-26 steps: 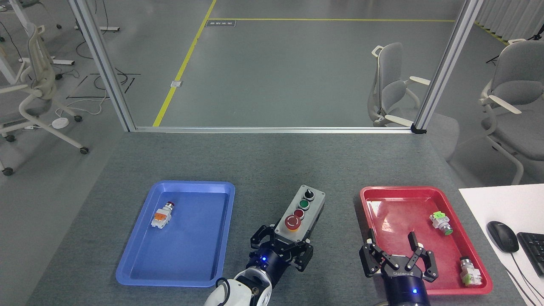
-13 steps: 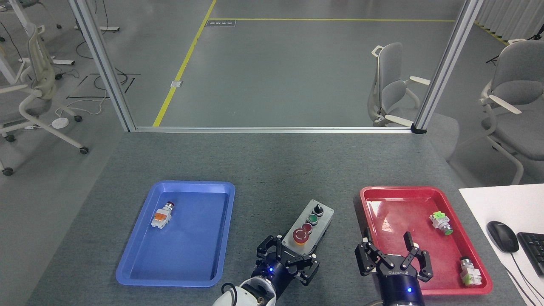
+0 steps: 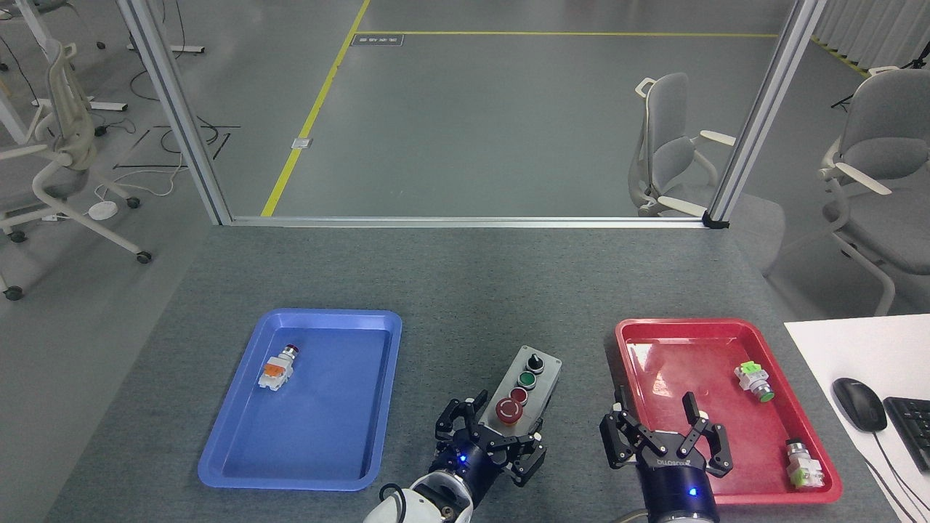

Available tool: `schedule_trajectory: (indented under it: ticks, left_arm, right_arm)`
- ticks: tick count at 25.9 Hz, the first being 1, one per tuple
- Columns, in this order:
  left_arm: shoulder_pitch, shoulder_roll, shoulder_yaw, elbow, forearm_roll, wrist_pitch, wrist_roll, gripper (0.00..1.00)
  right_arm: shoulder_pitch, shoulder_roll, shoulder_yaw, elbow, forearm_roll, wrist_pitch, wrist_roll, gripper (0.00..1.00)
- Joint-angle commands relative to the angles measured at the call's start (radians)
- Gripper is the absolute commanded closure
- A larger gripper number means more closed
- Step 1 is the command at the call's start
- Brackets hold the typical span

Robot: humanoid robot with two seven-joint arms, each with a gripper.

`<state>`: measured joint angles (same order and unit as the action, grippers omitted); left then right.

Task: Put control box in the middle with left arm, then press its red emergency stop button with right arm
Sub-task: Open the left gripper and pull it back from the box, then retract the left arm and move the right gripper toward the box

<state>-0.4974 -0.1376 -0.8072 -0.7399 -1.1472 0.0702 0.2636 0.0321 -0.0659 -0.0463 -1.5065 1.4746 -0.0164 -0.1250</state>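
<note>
The control box (image 3: 524, 386), light grey on a black base, lies slanted between the two trays near the table's front edge. A black knob, a green button, a small red button and the big red emergency stop button (image 3: 509, 411) run down its top, the big one nearest me. My left gripper (image 3: 495, 434) is shut on the box's near end, one finger on each long side. To the right, my right gripper (image 3: 654, 408) is open and holds nothing. It hangs over the near-left corner of the red tray (image 3: 632, 341), about a hand's width right of the box.
A blue tray (image 3: 341, 407) at the left holds one loose red-capped switch (image 3: 278, 367). The red tray holds two partly green switches (image 3: 753, 382) (image 3: 803, 465). A white desk with a mouse (image 3: 859, 404) and a keyboard borders the right. An aluminium frame (image 3: 465, 221) lines the far edge.
The left gripper pulled the control box nearer to me, first slightly right, then back left. The right gripper drifted left, still open.
</note>
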Motion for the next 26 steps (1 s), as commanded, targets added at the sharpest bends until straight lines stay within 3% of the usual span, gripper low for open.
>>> schedule_trajectory:
  ticks: [1, 4, 11, 16, 21, 26]
  left_arm:
    - [0.008, 0.003, 0.005, -0.007, -0.002, 0.0, 0.008, 0.02]
    - [0.039, 0.023, 0.014, -0.075, 0.003, -0.009, 0.006, 0.02]
    - [0.171, 0.223, 0.075, -0.315, 0.009, -0.026, 0.003, 0.01]
    - [0.303, 0.345, 0.207, -0.498, 0.009, -0.095, 0.002, 0.01]
    - [0.393, 0.385, 0.465, -0.619, 0.009, -0.19, 0.0, 0.01]
    - [0.388, 0.385, 0.775, -0.616, 0.011, -0.277, -0.003, 0.01]
  right_arm:
    - [0.0, 0.0, 0.009, 0.002, 0.001, 0.001, -0.001, 0.03]
    - [0.0, 0.0, 0.009, 0.003, 0.001, 0.0, 0.001, 0.03]
    - [0.0, 0.003, 0.025, 0.003, 0.004, 0.0, 0.001, 0.07]
    - [0.002, 0.003, 0.028, 0.003, 0.004, -0.004, 0.005, 0.26]
    - [0.003, 0.001, 0.042, 0.003, 0.006, -0.01, 0.041, 0.43]
    - [0.002, -0.002, 0.066, 0.003, 0.058, -0.027, 0.051, 0.83]
